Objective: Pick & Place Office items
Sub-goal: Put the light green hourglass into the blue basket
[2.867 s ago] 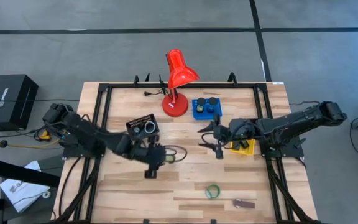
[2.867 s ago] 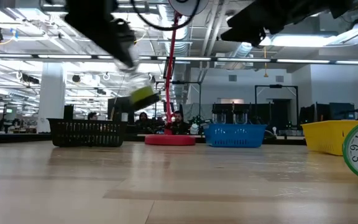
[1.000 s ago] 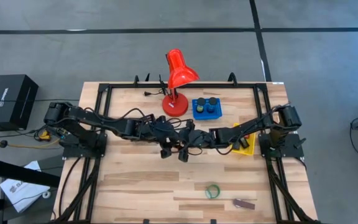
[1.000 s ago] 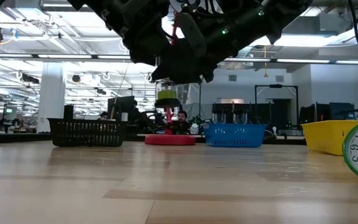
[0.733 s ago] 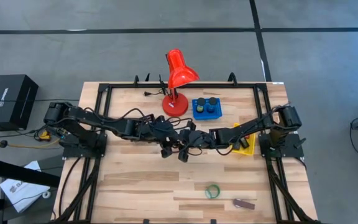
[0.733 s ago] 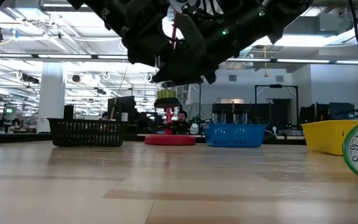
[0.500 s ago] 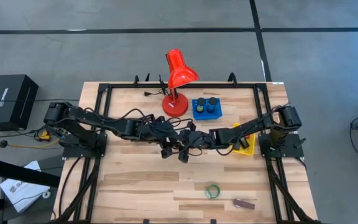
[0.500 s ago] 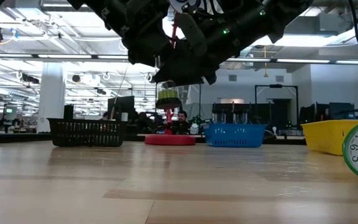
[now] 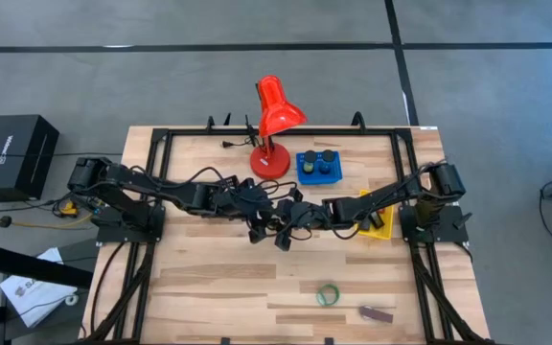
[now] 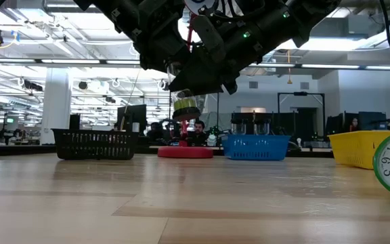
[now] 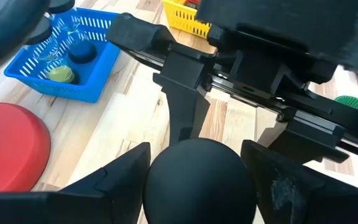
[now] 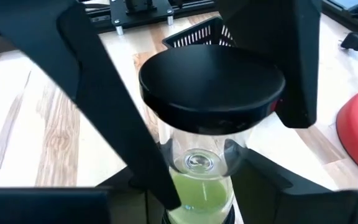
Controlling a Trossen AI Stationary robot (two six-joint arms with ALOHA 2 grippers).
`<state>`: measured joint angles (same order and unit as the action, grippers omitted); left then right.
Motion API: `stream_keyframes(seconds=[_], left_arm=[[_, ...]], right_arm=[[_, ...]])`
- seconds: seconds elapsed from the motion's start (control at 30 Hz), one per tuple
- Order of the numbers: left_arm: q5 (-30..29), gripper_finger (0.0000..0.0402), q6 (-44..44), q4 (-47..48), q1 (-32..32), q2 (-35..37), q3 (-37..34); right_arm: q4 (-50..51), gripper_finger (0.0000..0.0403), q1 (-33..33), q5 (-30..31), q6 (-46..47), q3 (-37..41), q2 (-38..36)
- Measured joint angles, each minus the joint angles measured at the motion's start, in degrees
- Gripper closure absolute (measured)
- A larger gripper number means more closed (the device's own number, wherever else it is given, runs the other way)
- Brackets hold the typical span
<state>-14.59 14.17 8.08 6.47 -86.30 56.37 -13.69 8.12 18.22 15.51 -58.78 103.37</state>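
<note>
Since 2.9 s ago both arms met mid-table around the clear green-filled jar (image 10: 186,107).

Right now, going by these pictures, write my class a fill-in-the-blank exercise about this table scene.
The desk lamp is ___. The right gripper holds a clear bottle with a ___ cap. Two round items sit in the ___ tray. The rim of the clock on the table is ___.
Missing words: red; black; blue; green.
</note>
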Motion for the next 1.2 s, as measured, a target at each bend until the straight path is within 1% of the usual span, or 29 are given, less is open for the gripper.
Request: stream_keyframes(seconds=[0.1, 0.27, 0.33, 0.47, 0.57, 0.63, 0.7, 0.73, 0.8, 0.9, 1.03, 1.2], left_arm=[[0.00, 0.0159, 0.00, -0.14, -0.01, 0.00, 0.00], [-0.40, 0.0181, -0.09, -0.18, -0.03, 0.00, 0.01], [-0.44, 0.0188, -0.16, -0.12, -0.22, -0.06, -0.01], [-0.88, 0.0193, -0.26, -0.43, -1.00, -0.15, -0.01], [-2.08, 0.0188, -0.29, -0.38, -2.32, 0.58, -0.05], [-3.22, 0.0183, -0.42, 0.26, -3.40, 1.99, -0.16], [-4.30, 0.0181, -0.46, -1.41, -4.53, 3.77, 0.32], [-4.61, 0.0181, -0.42, -0.98, -5.03, 4.63, 0.30], [-4.55, 0.0185, -0.41, -0.59, -5.82, 6.22, 0.06], [-4.44, 0.0194, -0.42, -0.19, -6.42, 9.55, 0.00], [-4.51, 0.0207, -1.08, 0.06, -6.51, 13.35, 0.06], [-4.27, 0.0222, -4.87, 0.10, -6.34, 16.99, 0.08]], right_arm=[[0.00, 0.0252, 0.00, 0.02, 0.11, 0.00, 0.00], [1.03, 0.0278, 0.00, 0.12, 1.03, -0.01, 0.00], [2.35, 0.0282, 0.04, 0.59, 1.05, -0.09, -0.03], [4.18, 0.0269, 0.04, 0.93, 1.82, -0.23, -0.15], [4.94, 0.0255, -0.05, 1.64, 2.06, -0.37, -0.29], [6.62, 0.0255, -0.11, 2.08, 2.40, -0.29, -0.41], [10.28, 0.0263, -0.15, 1.76, 2.47, 0.45, -0.37], [10.49, 0.0269, -0.12, 1.73, 2.47, 0.46, -0.35], [10.84, 0.0281, -0.31, 2.74, 2.66, -0.11, -0.86], [15.08, 0.0289, -1.00, 2.96, 4.11, 0.09, -0.66], [18.98, 0.0284, -2.11, 3.76, 5.57, 0.07, -0.74], [23.68, 0.0282, -2.18, 6.46, 5.55, -0.03, -2.84]])
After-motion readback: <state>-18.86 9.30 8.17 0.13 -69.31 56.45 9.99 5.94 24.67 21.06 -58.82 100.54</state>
